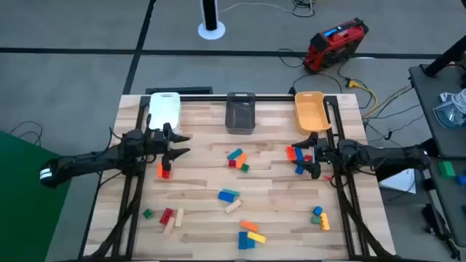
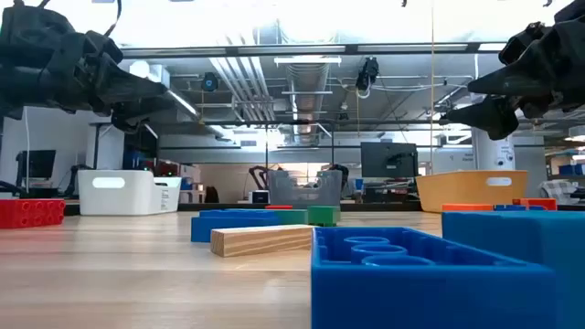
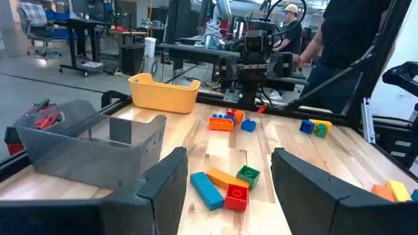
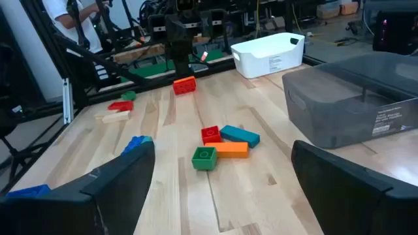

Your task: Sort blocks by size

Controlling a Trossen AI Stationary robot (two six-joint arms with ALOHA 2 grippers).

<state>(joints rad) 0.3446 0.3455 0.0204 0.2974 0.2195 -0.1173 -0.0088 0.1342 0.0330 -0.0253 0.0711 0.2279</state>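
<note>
Blocks lie scattered on the wooden table point(image 1: 196, 182). A red, blue, orange and green cluster point(image 1: 237, 159) sits in the middle. An orange-red block point(image 1: 164, 170) lies under my left gripper point(image 1: 179, 143). Orange, red and blue blocks point(image 1: 295, 155) lie beside my right gripper point(image 1: 312, 157). Both grippers hang open above the table, facing each other across the middle cluster point(image 3: 227, 185) point(image 4: 221, 145). Nothing is between the fingers of the left gripper point(image 3: 228, 160) or of the right gripper point(image 4: 222, 156).
Along the far edge stand a white bin point(image 1: 164, 109), a grey bin point(image 1: 240, 113) and an orange bin point(image 1: 309, 109). More blocks lie toward the near edge: blue and wood point(image 1: 229, 197), green point(image 1: 148, 214), red and wood point(image 1: 170, 217), orange-yellow-blue point(image 1: 250, 233), blue-green-yellow point(image 1: 319, 216).
</note>
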